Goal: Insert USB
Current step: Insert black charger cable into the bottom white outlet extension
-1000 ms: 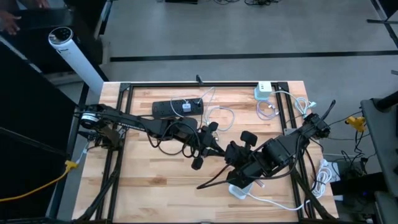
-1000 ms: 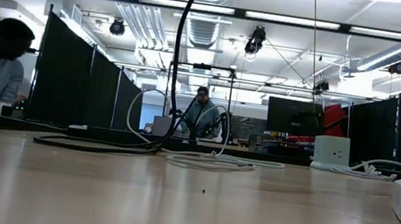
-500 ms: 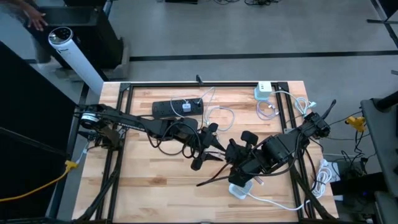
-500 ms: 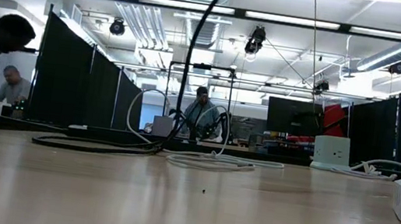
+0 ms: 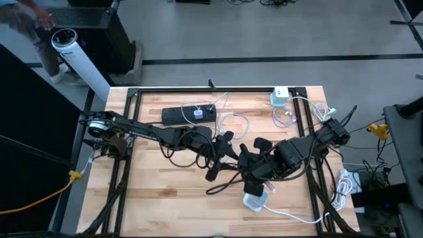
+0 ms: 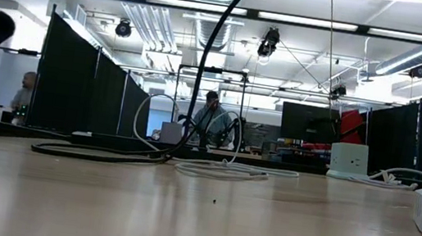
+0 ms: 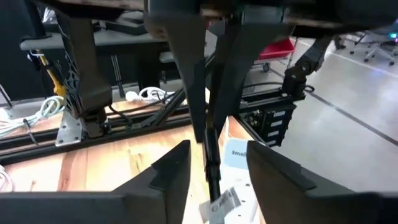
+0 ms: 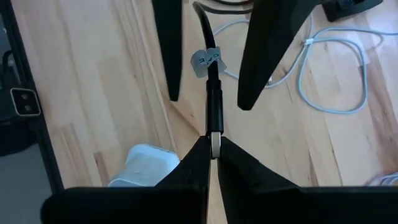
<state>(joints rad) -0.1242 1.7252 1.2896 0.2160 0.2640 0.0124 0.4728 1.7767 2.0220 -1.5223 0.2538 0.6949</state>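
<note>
Wooden table point(image 5: 152, 198), framed by dark rails, carries every item; in the low view the room beyond it shows black partitions and people at desks.

Landmark: the white charger block point(image 5: 256, 201), lying on the table near its front edge.

1. Right gripper point(image 8: 212, 148): positioned just above and behind the charger block in the high view point(image 5: 246, 173). Its two fingers are pressed together on the metal plug end of the black USB cable point(image 8: 213, 106), holding it pinched at the tips. The charger block shows beside the fingers in the right wrist view point(image 8: 144, 165), apart from the plug.

2. Left gripper point(image 7: 211, 165): positioned just beyond the right gripper, farther from the charger block, in the high view point(image 5: 218, 158). Its fingers stand parted at a moderate gap on either side of the cable point(image 7: 211, 158), with clearance visible on both sides. A small white label tag point(image 7: 222, 200) is fixed to the cable just past the fingers.

3. USB cable: spans between the two grippers above the table, then trails away toward the back of the table, where a black power strip point(image 5: 188, 114) lies well apart from the charger block.

4. White power adapter point(image 5: 279, 96): at the far edge of the table, well apart from the charger block.
</note>
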